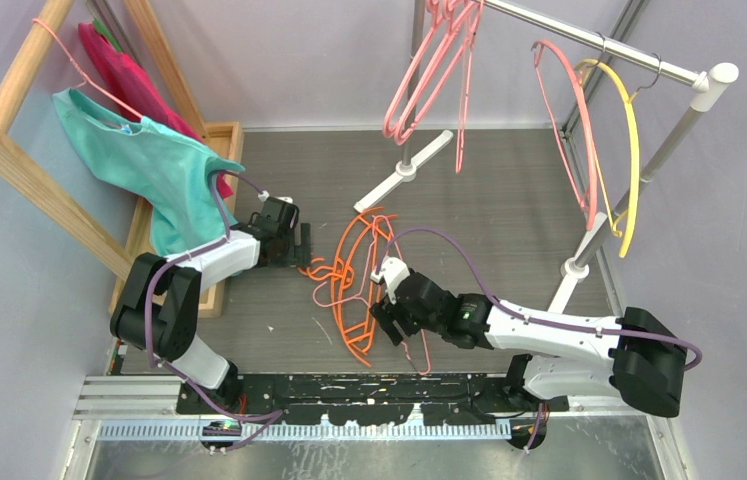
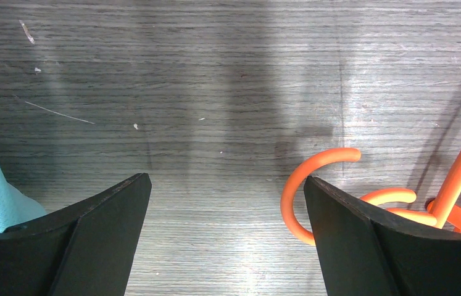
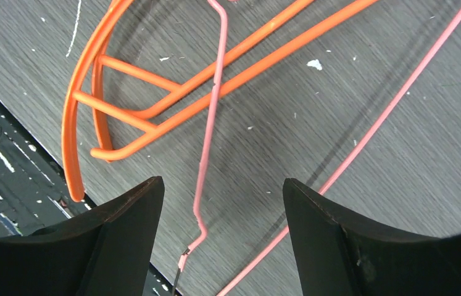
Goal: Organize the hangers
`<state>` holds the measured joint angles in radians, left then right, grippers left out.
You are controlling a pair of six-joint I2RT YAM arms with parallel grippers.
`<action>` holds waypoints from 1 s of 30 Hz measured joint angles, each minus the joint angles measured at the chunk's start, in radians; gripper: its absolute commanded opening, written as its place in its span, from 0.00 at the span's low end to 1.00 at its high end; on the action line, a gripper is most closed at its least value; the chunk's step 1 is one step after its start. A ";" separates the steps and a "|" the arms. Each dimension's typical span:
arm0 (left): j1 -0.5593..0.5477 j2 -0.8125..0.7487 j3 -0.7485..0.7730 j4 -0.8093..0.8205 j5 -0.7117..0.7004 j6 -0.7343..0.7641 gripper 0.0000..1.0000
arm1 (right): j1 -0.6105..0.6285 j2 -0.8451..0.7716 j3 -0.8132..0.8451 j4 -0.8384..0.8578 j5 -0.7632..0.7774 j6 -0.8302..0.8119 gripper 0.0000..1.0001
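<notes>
Lower centre, our right end effector (image 3: 221,185) hangs released, straddling the wire of the pink hanger (image 3: 207,142) so we can pinch it off the bench (image 3: 265,123).

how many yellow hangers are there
1. The yellow hanger hangs on the metal rail near its right end, just right of a pink hanger. The tangled orange hangers lying below could hide another, but no yellow shows there.
</notes>
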<state>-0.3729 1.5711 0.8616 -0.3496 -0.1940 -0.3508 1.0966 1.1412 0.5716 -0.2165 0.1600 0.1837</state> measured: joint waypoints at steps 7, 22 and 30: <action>0.000 0.000 0.000 0.000 0.000 0.000 0.98 | 0.000 0.028 -0.027 0.068 -0.048 0.050 0.70; 0.000 0.000 0.000 0.000 0.000 0.000 0.98 | 0.000 0.161 -0.068 0.163 -0.040 0.121 0.40; 0.000 0.000 0.000 0.000 -0.001 0.000 0.98 | 0.000 0.140 -0.072 0.134 0.015 0.182 0.01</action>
<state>-0.3729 1.5707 0.8616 -0.3496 -0.1947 -0.3508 1.0966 1.2812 0.4999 -0.0830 0.1753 0.3653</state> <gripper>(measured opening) 0.980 0.055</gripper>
